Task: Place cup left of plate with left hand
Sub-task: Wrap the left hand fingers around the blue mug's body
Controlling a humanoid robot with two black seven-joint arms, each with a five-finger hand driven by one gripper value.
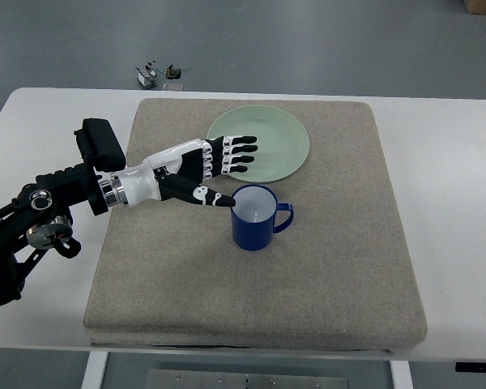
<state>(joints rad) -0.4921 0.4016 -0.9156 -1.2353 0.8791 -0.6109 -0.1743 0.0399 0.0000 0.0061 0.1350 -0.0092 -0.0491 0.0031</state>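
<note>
A blue cup (255,220) with a white inside stands upright on the beige mat (324,267), its handle pointing right, just below the pale green plate (267,142). My left hand (225,172) reaches in from the left, its fingers spread flat over the plate's left part. The thumb tip (223,200) lies at the cup's left rim, touching or nearly so. The hand holds nothing. The right arm does not show.
The mat lies on a white table (454,162). Small metal clips (158,75) lie on the floor beyond the table's far edge. A brown box corner (483,5) shows at the top right.
</note>
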